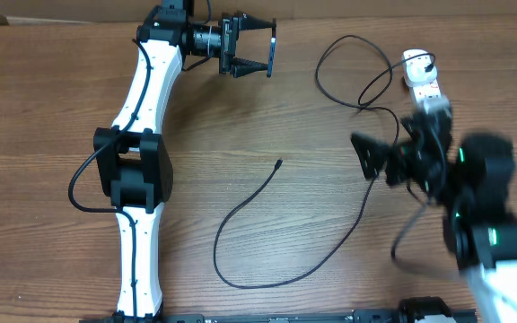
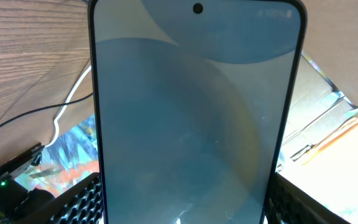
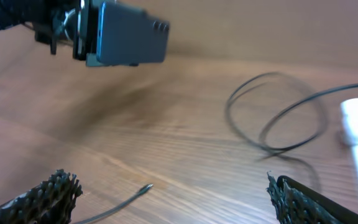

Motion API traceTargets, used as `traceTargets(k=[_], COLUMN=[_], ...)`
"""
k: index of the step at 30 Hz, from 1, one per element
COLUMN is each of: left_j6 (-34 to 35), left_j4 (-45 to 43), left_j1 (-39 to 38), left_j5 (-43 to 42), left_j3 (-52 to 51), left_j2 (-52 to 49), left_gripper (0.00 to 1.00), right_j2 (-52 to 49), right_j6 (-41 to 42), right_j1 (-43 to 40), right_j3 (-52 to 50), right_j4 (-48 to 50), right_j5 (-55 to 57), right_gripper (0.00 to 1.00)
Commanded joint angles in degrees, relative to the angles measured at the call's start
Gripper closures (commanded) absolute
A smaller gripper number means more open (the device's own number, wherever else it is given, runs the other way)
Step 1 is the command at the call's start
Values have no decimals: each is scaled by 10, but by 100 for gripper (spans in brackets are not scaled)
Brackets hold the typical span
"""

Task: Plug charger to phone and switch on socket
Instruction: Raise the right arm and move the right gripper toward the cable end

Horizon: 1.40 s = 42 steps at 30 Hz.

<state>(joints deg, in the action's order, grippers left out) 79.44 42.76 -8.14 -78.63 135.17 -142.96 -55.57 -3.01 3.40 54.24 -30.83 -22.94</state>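
Evenly, softly lit from above on the brown wood-grain surface (image 1: 240, 117); only faint shadows. Motion-smeared around the black-and-white right arm (image 1: 478, 202) overhead. Blurred and streaky throughout the right wrist view. Close and fairly sharp at the left wrist: slim dark-framed phone (image 2: 191, 112) glowing pale blue-grey, brighter background at right.

Phone (image 2: 191, 112): lower edge cut off by frame. Right arm (image 1: 478, 179) motion-blurred overhead, covering the lower end of socket (image 1: 418, 74).
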Motion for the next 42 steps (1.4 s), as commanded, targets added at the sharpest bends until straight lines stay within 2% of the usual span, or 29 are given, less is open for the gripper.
traceTargets(k=[1, 5, 8, 11, 15, 18, 28, 39, 42], left_j6=[5, 5, 5, 5, 5, 5, 17, 31, 29], left_j4=[-2, -2, -2, -2, -2, -2, -2, -2, -2], left_j1=[3, 3, 3, 3, 3, 3, 3, 1, -1], left_j5=[-18, -18, -18, -17, -17, -17, -18, -32, -47], left_j3=[19, 19, 19, 19, 19, 19, 19, 19, 19], left_j2=[2, 2, 2, 2, 2, 2, 2, 2, 2], left_gripper=[32, 32, 32, 32, 31, 31, 31, 32, 32], right_j2=[-95, -186, -233, -261, -272, -272, -272, -272, -275], right_j6=[16, 30, 30, 31, 52, 88, 240, 258, 257], right_j1=[1, 1, 1, 1, 2, 4, 19, 19, 19], right_j3=[60, 74, 74, 74, 74, 74, 73, 72, 72], right_j4=[-12, 30, 56, 84, 100, 99, 45, 19, 18], right_j5=[-136, -323, -422, -461, -457, -382, -2, 169, 184], right_gripper=[0, 0, 0, 0, 0, 0, 0, 0, 0])
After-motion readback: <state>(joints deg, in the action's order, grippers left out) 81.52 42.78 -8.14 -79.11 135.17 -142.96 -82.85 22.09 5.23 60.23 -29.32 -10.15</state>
